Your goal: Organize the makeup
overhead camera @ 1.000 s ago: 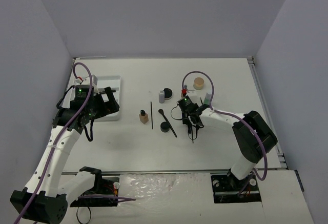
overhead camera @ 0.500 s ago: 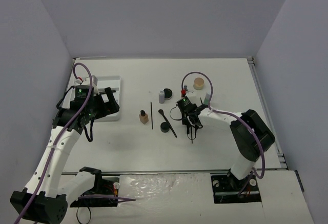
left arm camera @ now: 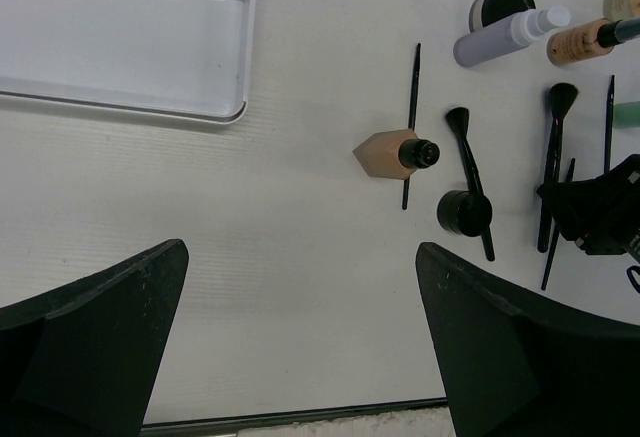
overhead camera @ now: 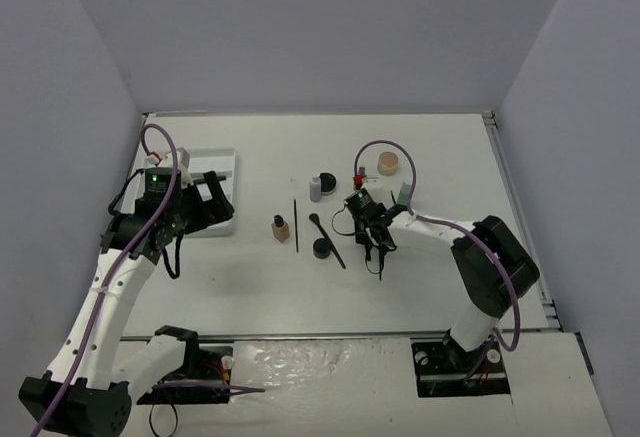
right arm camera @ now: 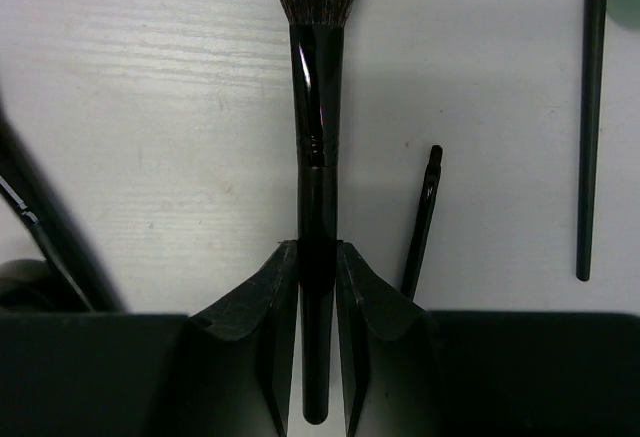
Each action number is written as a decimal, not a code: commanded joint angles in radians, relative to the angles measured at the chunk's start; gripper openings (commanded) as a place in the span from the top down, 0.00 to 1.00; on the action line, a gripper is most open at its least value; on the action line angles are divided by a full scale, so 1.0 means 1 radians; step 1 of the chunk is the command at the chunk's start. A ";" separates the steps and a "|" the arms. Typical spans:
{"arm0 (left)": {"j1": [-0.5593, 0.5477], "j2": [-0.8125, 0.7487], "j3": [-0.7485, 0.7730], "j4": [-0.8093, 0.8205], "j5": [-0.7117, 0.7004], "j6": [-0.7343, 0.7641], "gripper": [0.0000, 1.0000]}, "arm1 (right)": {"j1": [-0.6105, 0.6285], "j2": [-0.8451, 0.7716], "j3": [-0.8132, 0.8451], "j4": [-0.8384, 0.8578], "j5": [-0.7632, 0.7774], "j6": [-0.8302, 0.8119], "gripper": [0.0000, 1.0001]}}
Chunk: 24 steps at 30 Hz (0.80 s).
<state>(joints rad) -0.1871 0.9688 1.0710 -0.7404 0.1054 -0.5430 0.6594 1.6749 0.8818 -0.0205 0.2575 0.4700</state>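
My right gripper (overhead camera: 372, 240) (right arm camera: 318, 257) is shut on the handle of a black fluffy-headed brush (right arm camera: 317, 107), low at the table. Two thin black pencils (right arm camera: 420, 222) (right arm camera: 590, 117) lie just right of it. My left gripper (overhead camera: 205, 207) (left arm camera: 300, 297) is open and empty, above the table beside the white tray (overhead camera: 222, 162). Between the arms lie a beige bottle (overhead camera: 281, 227) (left arm camera: 392, 153), a thin black pencil (overhead camera: 296, 223) (left arm camera: 411, 122), a black pot (overhead camera: 322, 247) (left arm camera: 463, 212) and a black brush (overhead camera: 327, 239) (left arm camera: 468, 172).
Further back stand a grey bottle (overhead camera: 316, 189) (left arm camera: 508, 35), a black pot (overhead camera: 326, 178) (left arm camera: 500, 0), a tan compact (overhead camera: 388, 163), a green-white bottle (overhead camera: 402, 193) and a tan bottle (left arm camera: 580, 42). The tray rim (left arm camera: 130, 107) shows at the left wrist view's upper left.
My right gripper has just closed on the brush and has only shifted a few pixels sideways. The left arm has barely moved.
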 commanded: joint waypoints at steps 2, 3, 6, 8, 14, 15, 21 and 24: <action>-0.003 -0.027 0.081 0.035 0.082 -0.061 0.03 | 0.035 -0.252 0.008 -0.015 -0.035 -0.044 1.00; -0.012 -0.027 0.083 0.043 0.092 -0.084 0.03 | 0.041 -0.312 0.013 -0.015 -0.052 -0.058 1.00; -0.046 -0.024 0.089 0.088 0.137 -0.138 0.03 | 0.078 -0.411 0.039 -0.010 -0.119 -0.114 1.00; -0.078 -0.016 0.096 0.141 0.145 -0.185 0.03 | 0.100 -0.452 0.076 0.000 -0.170 -0.160 1.00; -0.228 0.047 0.136 0.276 0.108 -0.266 0.04 | 0.143 -0.501 0.164 0.059 -0.257 -0.201 1.00; -0.246 0.061 0.141 0.310 0.096 -0.277 0.04 | 0.145 -0.497 0.176 0.070 -0.279 -0.201 1.00; -0.374 0.155 0.190 0.453 0.012 -0.308 0.09 | 0.169 -0.466 0.227 0.109 -0.348 -0.207 1.00; -0.418 0.205 0.227 0.493 -0.029 -0.313 0.11 | 0.182 -0.456 0.242 0.117 -0.349 -0.213 1.00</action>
<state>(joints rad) -0.5481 1.1217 1.2012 -0.4201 0.1551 -0.8192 0.8175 1.2019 1.0577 0.0030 -0.0460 0.2829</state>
